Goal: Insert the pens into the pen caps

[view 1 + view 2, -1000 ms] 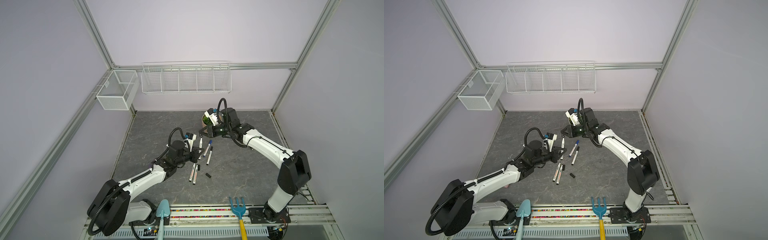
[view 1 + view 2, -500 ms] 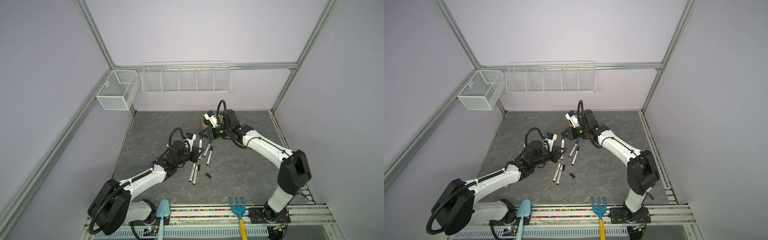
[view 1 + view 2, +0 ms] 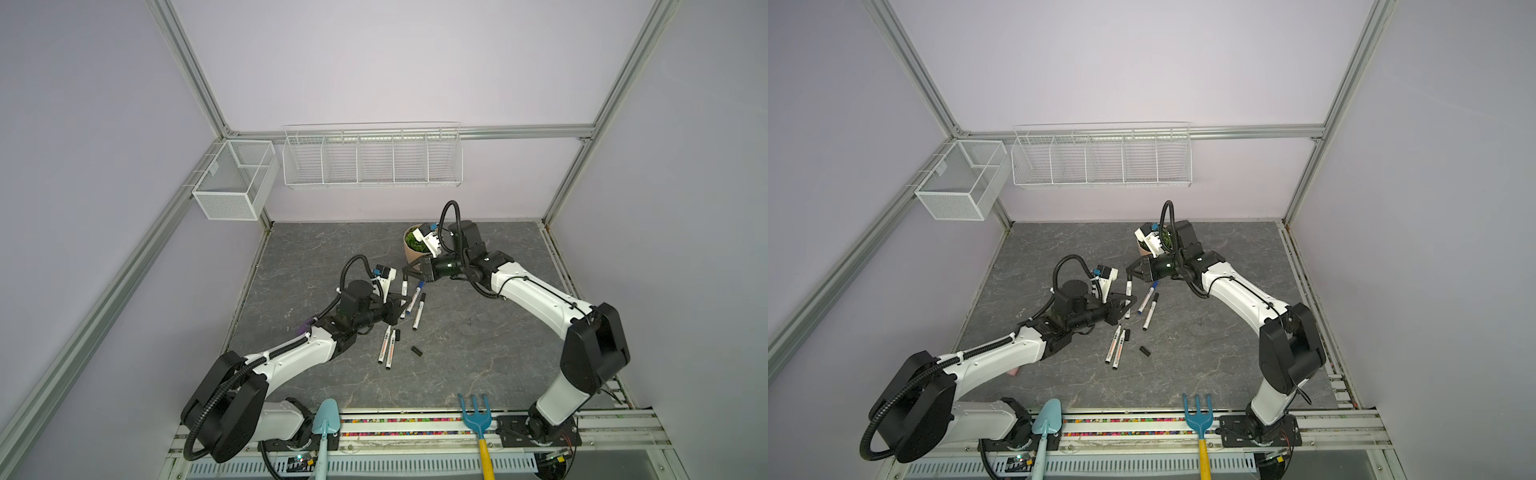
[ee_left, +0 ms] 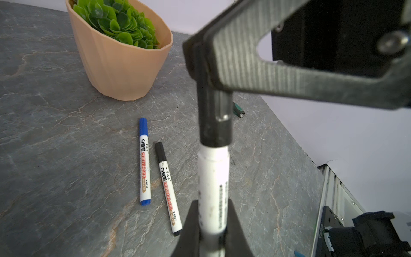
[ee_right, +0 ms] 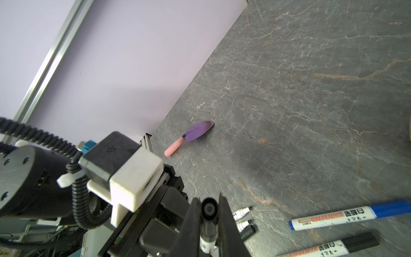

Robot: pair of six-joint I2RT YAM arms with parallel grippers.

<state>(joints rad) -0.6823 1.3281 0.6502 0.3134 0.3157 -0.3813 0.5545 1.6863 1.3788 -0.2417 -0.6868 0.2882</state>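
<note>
Left fingers (image 4: 190,233) grip a pen (image 4: 213,178) by its barrel; right fingers (image 5: 228,224) pinch the black cap (image 4: 213,124), which looks pushed onto its tip. Just beside both, a blue pen (image 4: 144,164) and a black pen (image 4: 168,189) lie capped on the bench (image 3: 478,332). Nearer the front than the left fingers, two bare pens (image 3: 383,347) and two loose caps (image 3: 417,351) wait: roughly half done.

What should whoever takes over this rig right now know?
Left hand shut on a white pen, lifted. Right hand shut on the black cap at its tip; cap looks pushed on.
Done: blue pen and black pen lie capped, side by side.
Left: set this pen down, then cap the two uncapped pens nearer the front; one loose black cap lies beside them, another just to their right.
</note>
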